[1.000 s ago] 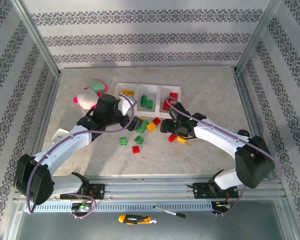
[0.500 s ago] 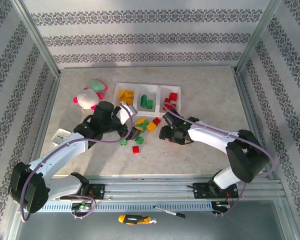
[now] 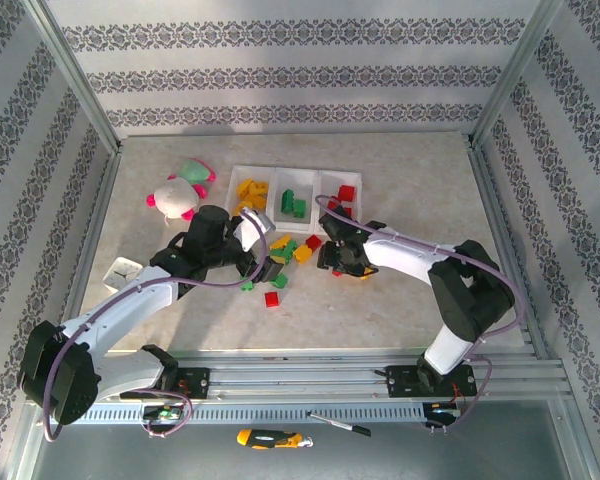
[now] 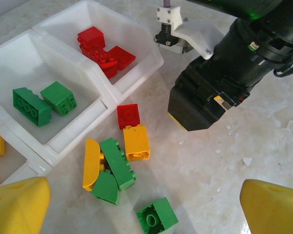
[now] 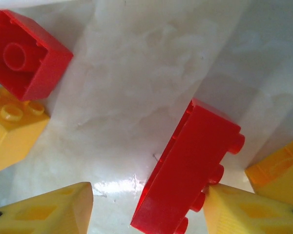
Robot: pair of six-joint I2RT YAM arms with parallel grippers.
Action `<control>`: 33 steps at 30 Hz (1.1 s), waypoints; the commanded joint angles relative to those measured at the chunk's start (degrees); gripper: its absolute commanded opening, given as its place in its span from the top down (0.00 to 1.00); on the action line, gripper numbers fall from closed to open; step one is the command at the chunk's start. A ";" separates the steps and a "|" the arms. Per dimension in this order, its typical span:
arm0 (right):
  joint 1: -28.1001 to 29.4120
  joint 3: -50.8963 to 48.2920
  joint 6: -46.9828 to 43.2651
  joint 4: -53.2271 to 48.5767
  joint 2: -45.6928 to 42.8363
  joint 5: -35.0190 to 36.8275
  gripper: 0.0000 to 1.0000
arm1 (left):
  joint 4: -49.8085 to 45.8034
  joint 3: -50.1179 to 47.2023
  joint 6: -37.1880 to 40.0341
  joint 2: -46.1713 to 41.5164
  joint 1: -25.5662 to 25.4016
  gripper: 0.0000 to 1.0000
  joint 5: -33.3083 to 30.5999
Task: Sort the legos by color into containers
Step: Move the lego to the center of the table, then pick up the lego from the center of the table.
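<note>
Glossy marbled tabletop [image 5: 136,73] w/ blocky studded plastic legos [image 4: 136,142].

Red, green and yellow legos [image 4: 128,116], white containers [image 4: 141,80], marbled beige table [image 3: 400,300], grey floral-striped walls [image 3: 280,80], plush [image 3: 180,190] seemingly pink, white, green

Your left gripper [image 3: 262,262] sits high over the loose legos [image 3: 290,250], just in front of the containers [image 3: 296,172]. Your right gripper [image 3: 336,262] is down at the right edge of the same pile, next to an orange brick [image 3: 361,273]. Jaw gaps can't be read from up here. Left bin holds yellow bricks, middle green, right red. A stray red brick [image 3: 271,298] and two green ones lie nearer the bases. Plush toy [image 3: 180,190] is left of the bins, with a small white tray [image 3: 122,270] by the left wall. A screwdriver [image 3: 268,438] lies below the rail.
</note>
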 commanded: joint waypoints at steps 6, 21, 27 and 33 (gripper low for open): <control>-0.78 3.39 -2.65 -1.73 4.82 3.42 0.49 | 3.32 -1.01 2.61 0.28 -0.73 0.01 1.62; -1.78 3.26 -3.37 -3.27 2.86 5.43 0.73 | 3.72 -1.45 2.71 0.21 -0.71 0.01 2.13; -1.78 2.13 -3.29 -4.49 -2.80 7.20 0.77 | 4.53 -1.71 1.10 -0.26 -0.70 0.01 2.23; -2.29 3.72 -5.30 -3.94 -8.67 10.40 0.80 | 6.86 -2.99 -1.50 -0.89 -0.72 0.01 -0.05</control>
